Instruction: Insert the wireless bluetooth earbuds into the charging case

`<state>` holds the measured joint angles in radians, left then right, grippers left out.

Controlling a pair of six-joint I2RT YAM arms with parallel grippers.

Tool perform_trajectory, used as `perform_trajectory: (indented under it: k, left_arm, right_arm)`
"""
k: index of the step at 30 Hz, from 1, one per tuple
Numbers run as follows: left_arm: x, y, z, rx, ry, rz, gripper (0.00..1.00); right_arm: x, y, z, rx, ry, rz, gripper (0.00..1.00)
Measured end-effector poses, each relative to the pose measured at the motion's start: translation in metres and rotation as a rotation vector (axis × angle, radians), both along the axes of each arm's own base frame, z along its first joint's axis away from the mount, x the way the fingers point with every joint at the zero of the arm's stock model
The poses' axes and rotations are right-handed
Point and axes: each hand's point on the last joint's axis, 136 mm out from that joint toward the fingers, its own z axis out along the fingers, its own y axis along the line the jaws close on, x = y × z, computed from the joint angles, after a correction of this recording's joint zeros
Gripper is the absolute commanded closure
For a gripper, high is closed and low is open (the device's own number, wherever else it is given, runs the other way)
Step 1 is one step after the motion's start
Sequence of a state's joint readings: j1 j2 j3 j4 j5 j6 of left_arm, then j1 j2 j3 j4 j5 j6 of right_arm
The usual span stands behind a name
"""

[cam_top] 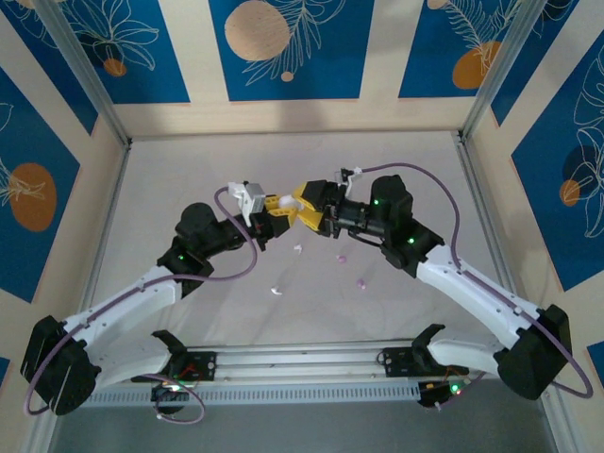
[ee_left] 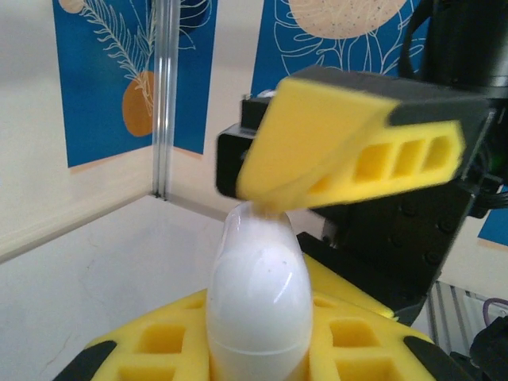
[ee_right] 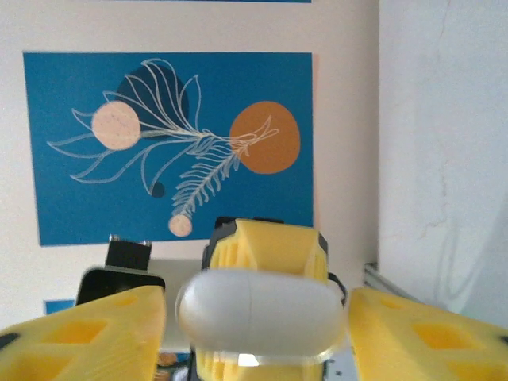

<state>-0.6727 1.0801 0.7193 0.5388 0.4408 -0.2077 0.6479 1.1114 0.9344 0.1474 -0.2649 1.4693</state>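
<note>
Four tiny earbuds (cam_top: pixel 342 258) lie loose on the pale bench (cam_top: pixel 189 170), scattered just in front of the spot where the two arms meet. The white, pebble-shaped charging case (cam_top: pixel 286 202) is held between both tools above the bench. The left tool (cam_top: pixel 274 213) pinches it across its body: in the left wrist view the charging case (ee_left: pixel 258 294) stands upright between the yellow fingers (ee_left: pixel 151 345) at the bottom. The right tool (cam_top: pixel 304 206) brackets it end to end. In the right wrist view the charging case (ee_right: pixel 260 313) lies crosswise between that tool's spread yellow fingers (ee_right: pixel 87 333), with only slivers of gap at each end. In the left wrist view one right finger (ee_left: pixel 349 155) meets the top of the case. Whether the right tool actually presses on it, I cannot tell. Blue leaf-patterned panels (cam_top: pixel 283 47) line the walls around the bench.
</note>
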Motion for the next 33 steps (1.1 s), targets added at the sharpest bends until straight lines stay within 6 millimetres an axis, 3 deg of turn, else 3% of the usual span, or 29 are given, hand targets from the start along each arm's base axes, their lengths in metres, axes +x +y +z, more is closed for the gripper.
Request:
perform_trajectory:
  k: [7,15,18,26,33]
  left_arm:
    - [-0.004,0.002,0.005,-0.011,-0.005,-0.009,0.84]
    - [-0.010,0.001,0.007,-0.022,0.006,-0.041,0.84]
    - [-0.012,0.000,0.007,-0.023,0.009,-0.052,0.84]
    - [-0.015,-0.001,0.007,-0.032,0.024,-0.070,0.84]
    - [-0.016,-0.002,0.007,-0.033,0.035,-0.081,0.84]
  right_arm:
    - [0.001,-0.026,0.006,-0.220,-0.227,-0.003,0.28]
    - [-0.015,-0.031,0.029,-0.397,-0.484,0.110,0.30]
    - [-0.015,-0.028,0.029,-0.427,-0.514,0.148,0.31]
    - [-0.011,-0.021,0.005,-0.506,-0.492,0.239,0.32]
    - [-0.011,-0.020,0.002,-0.518,-0.491,0.258,0.35]
